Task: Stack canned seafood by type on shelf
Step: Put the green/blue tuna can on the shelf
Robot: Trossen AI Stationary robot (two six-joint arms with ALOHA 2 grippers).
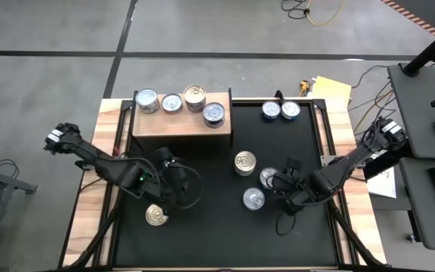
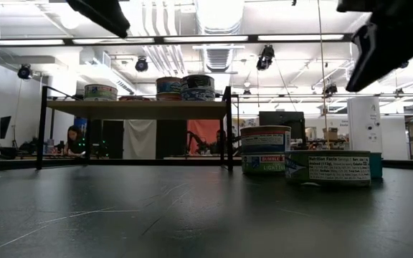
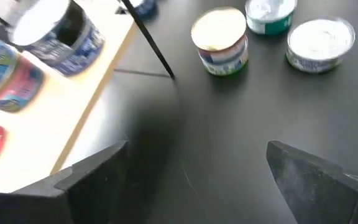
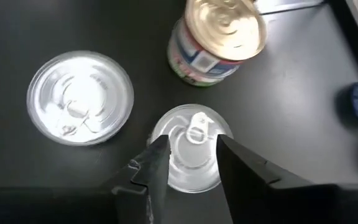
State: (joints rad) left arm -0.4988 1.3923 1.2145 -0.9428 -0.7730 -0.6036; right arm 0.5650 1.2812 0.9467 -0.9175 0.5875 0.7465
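The light-brown shelf (image 1: 181,121) stands at the table's far left and bears several tins (image 1: 172,103). It also shows in the low view (image 2: 138,109). A gold-topped tin (image 1: 245,162) and two silver-topped tins (image 1: 269,177) (image 1: 253,199) stand mid-table. Two blue tins (image 1: 280,111) stand at the far right, and a gold-topped tin (image 1: 157,215) stands near the front left. My right gripper (image 4: 191,165) hovers over the pull-tab silver tin (image 4: 191,146), fingers a little apart and narrower than the tin. My left gripper (image 3: 197,180) is open and empty beside the shelf.
The shelf's dark metal frame post (image 3: 151,40) stands at its corner near my left gripper. The second silver tin (image 4: 79,96) and the gold-topped tin (image 4: 222,37) stand close to the one under my right gripper. The gold-topped tin and the second silver tin stand between the two grippers.
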